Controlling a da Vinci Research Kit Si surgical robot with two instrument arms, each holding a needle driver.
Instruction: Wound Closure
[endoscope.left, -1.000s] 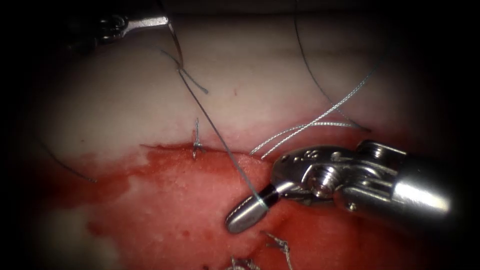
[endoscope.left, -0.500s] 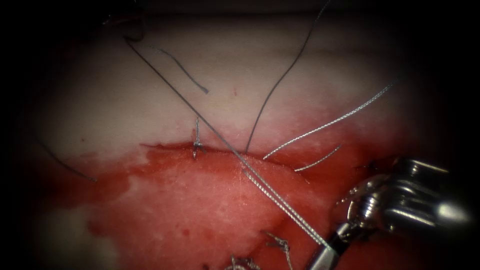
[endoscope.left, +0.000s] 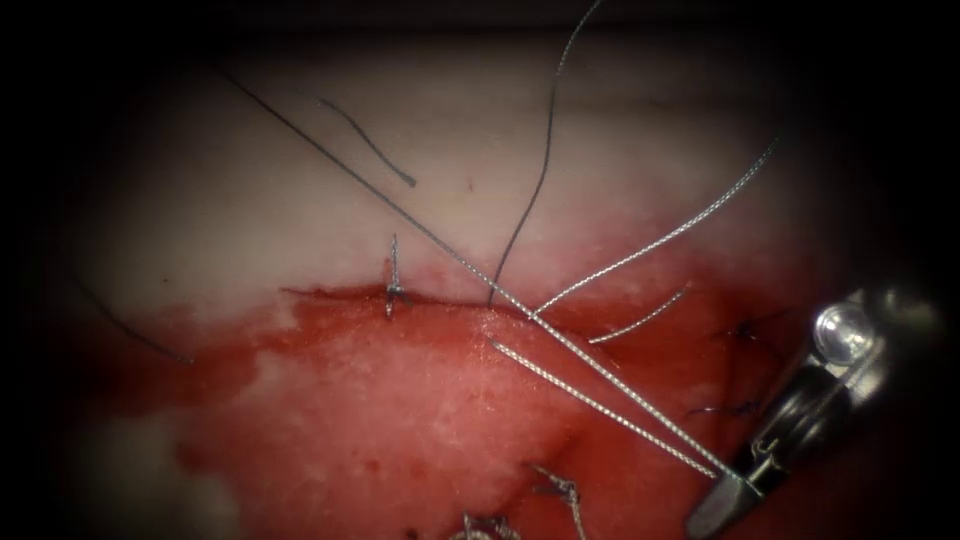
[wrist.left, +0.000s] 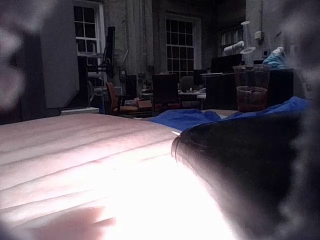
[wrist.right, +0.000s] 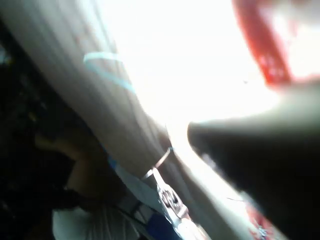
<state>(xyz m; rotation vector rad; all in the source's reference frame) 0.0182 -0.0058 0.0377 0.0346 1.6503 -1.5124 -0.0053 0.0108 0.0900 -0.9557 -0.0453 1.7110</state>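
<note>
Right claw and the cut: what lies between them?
In the endoscope view, two taut thread strands span from the right claw to the cut, over red fluid.

The right tool is polished, glossy metal. The thread looks twisted and silvery. The tissue is matt and pale, wet and glistening with red fluid.

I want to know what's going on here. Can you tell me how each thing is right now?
right arm's tool: jaws shut, the thread looped round them.
thread: two strands stretched tight from the cut to the right arm's tool.
cut: one knotted stitch across it.
tissue: wet with red fluid below the cut.
cut end of thread: lying loose on the tissue.
</note>
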